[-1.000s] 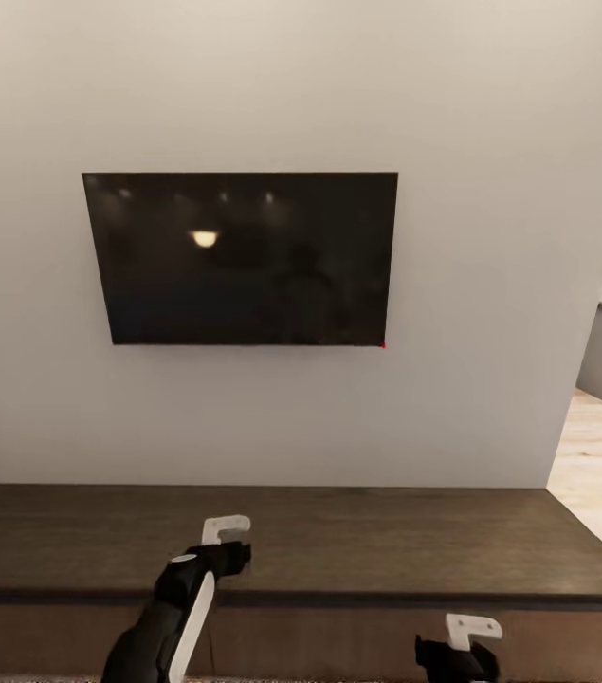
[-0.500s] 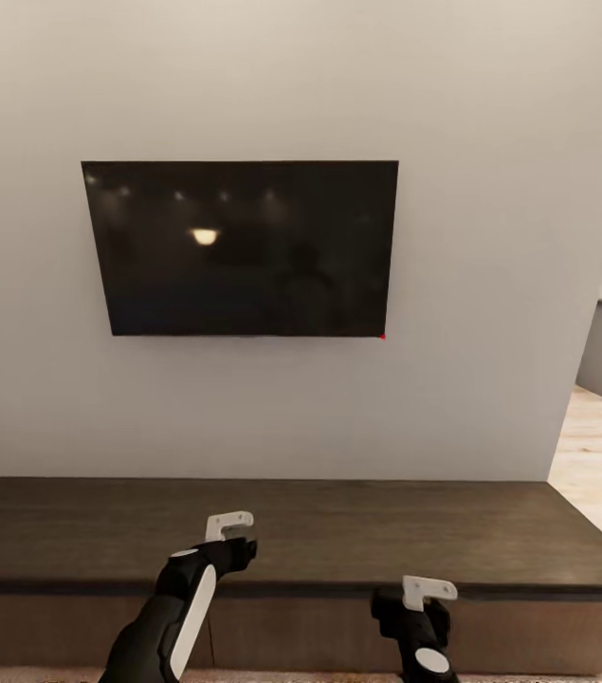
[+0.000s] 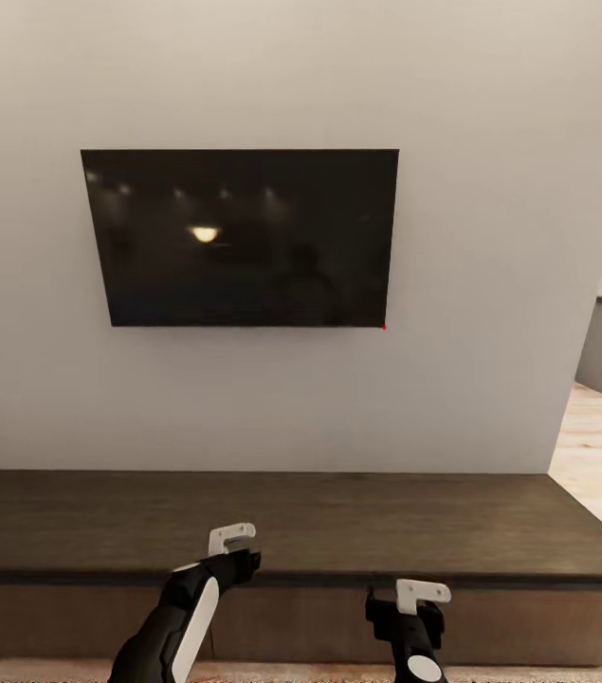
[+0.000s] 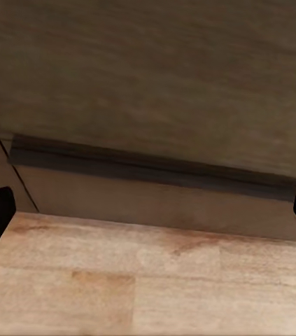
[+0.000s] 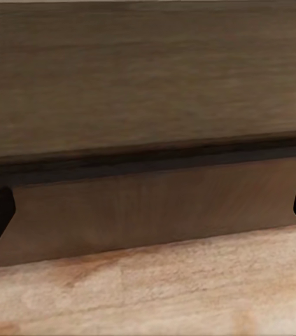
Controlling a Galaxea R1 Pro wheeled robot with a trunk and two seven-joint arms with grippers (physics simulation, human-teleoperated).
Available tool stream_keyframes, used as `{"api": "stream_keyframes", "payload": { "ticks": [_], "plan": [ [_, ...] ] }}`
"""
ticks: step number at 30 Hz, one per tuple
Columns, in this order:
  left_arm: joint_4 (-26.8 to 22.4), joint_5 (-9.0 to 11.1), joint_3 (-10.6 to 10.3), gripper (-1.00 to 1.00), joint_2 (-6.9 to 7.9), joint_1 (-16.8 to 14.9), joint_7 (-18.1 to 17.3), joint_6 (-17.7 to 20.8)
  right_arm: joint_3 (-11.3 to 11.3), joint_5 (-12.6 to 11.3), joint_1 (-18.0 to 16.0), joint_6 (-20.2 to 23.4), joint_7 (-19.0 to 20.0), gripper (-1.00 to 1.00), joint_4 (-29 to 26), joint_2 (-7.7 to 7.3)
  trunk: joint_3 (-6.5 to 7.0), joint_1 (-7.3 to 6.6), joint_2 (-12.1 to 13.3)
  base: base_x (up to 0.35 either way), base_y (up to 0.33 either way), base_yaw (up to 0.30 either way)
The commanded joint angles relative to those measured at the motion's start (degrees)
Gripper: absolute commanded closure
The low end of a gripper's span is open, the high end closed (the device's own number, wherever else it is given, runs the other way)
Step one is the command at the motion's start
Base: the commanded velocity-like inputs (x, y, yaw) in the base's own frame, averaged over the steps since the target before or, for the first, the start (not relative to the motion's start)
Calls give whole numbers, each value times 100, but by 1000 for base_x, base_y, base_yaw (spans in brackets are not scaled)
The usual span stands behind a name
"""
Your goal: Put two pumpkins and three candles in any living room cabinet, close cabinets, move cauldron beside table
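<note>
Head view: the long dark-brown cabinet (image 3: 338, 531) runs along the base of a pale wall (image 3: 490, 190), its drawer fronts flush and shut, below a black wall-mounted television (image 3: 244, 237). The left gripper (image 3: 231, 541) is raised over the cabinet's front edge; the right gripper (image 3: 414, 599) sits lower, before the drawer fronts. In each wrist view the 2 dark fingertips stand wide apart at the frame edges, nothing between them, facing the cabinet front above light wood floor (image 4: 148, 280)
</note>
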Motion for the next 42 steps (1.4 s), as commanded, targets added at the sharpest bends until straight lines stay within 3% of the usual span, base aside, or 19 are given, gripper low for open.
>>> {"api": "stream_keyframes", "payload": {
  "ticks": [1,16,28,30,33,35,36,38,41,42],
  "plan": [
    [3,65,-11,-100,1,-2,51,5,11,7,-4,34,-32,-100,-1,-2,-25,22,-45,0,0,0],
    [148,75,-10,-100,7,-3,12,-45,11,1,-4,20,-32,-100,33,-4,-294,351,-646,0,0,0],
    [221,75,-3,-100,14,3,-59,-57,11,-8,-4,27,-24,-100,87,-4,-294,351,-646,0,0,0],
    [222,79,2,-100,21,3,-299,-50,10,-9,-4,28,-24,-100,89,-6,-294,351,-646,0,0,0],
    [371,84,10,-100,72,19,-1012,-47,7,-2,-4,28,-25,-100,89,-10,-294,351,-646,0,0,0],
    [576,77,13,-100,213,26,-1693,-49,29,46,-4,23,-24,-100,89,-17,-294,351,-646,0,0,0],
    [637,79,14,-100,329,28,-2017,-49,92,143,-4,23,-20,-100,92,-15,-294,351,-646,0,0,0],
    [733,81,15,-100,550,30,-2625,-50,444,537,-4,16,-22,-100,118,-20,-294,351,-646,0,0,0],
    [856,81,15,-100,642,30,-2961,-54,793,895,-4,-11,-24,-100,304,-23,-294,351,-646,0,0,0],
    [957,81,15,-100,677,31,-3095,-59,980,1118,-5,-41,-29,-100,549,-11,-294,351,-646,0,0,0]
  ]
}}
